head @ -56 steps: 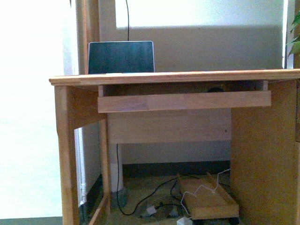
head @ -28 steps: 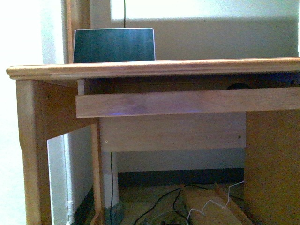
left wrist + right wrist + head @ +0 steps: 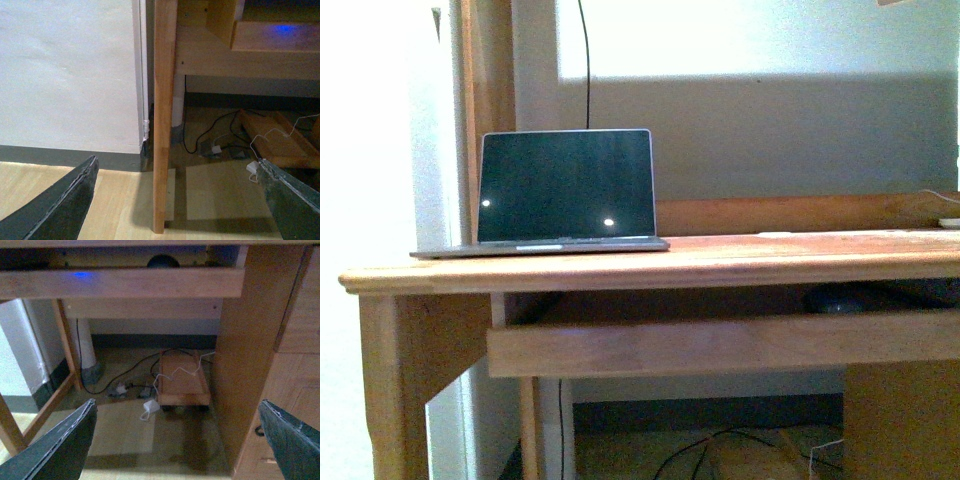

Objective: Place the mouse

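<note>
Across the front view runs the wooden surface [image 3: 770, 255]; under it hangs a pull-out shelf [image 3: 720, 345]; at the surface's left end stands an open laptop [image 3: 565, 185], screen dark; left tool [image 3: 176, 165] and right tool [image 3: 177, 405] are each spread wide apart, empty; the mouse [image 3: 835, 298] lies on the shelf, toward the right, behind its front rail.

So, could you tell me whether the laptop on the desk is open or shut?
Open: the laptop has its dark screen raised upright above its base.

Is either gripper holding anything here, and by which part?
Nothing is held: the left gripper and right gripper are both open and empty; the mouse lies on the pull-out tray.
</note>
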Robot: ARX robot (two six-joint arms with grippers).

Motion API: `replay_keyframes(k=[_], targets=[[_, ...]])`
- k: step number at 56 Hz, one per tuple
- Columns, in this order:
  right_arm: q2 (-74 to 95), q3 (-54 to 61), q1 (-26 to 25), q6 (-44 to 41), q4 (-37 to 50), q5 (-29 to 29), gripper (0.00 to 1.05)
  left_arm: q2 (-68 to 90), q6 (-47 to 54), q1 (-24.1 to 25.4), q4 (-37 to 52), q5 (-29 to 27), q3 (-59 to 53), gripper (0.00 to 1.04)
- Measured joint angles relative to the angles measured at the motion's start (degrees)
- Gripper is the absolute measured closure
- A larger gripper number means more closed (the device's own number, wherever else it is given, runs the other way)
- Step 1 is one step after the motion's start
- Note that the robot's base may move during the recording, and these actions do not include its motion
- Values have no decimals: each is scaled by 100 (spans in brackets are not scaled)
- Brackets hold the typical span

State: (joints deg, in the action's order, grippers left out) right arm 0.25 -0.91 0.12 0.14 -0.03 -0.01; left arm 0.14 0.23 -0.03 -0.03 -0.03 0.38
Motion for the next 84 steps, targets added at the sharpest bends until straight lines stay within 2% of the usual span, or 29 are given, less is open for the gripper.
replay_keyframes(k=[13, 16, 19, 21, 26, 29, 37, 44, 47, 61, 70, 84], targets=[[0, 0, 0, 2, 0, 0, 7, 0, 0, 0, 2, 2, 0, 8], [0, 0, 0, 2, 0, 2, 7, 472, -470, 282, -750, 1134, 326, 8], [0, 0, 0, 2, 0, -2, 7, 1311, -603, 485, -739, 1910, 463, 8], [0, 0, 0, 2, 0, -2, 7, 1941, -501, 599, -326, 2068, 490, 8], [0, 0, 0, 2, 0, -2, 7, 3233, 179, 748, 804, 2031, 612, 8], [0, 0, 0, 2, 0, -4, 7, 4367, 988, 756, 1862, 1840, 815, 8], [0, 0, 0, 2, 0, -2, 7, 6743, 3053, 697, 4015, 1471, 1532, 8], [0, 0, 0, 2, 0, -4, 7, 8352, 4769, 485, 5313, 1482, 2236, 8], [0, 0, 0, 2, 0, -2, 7, 8846, 5388, 363, 5595, 1558, 2533, 8], [0, 0, 0, 2, 0, -2, 7, 10229, 7106, -85, 5853, 1810, 3869, 8], [0, 0, 0, 2, 0, -2, 7, 10817, 7530, -247, 5801, 1963, 4660, 8], [0, 0, 0, 2, 0, -2, 7, 11392, 7659, -590, 5416, 2240, 5416, 8]])
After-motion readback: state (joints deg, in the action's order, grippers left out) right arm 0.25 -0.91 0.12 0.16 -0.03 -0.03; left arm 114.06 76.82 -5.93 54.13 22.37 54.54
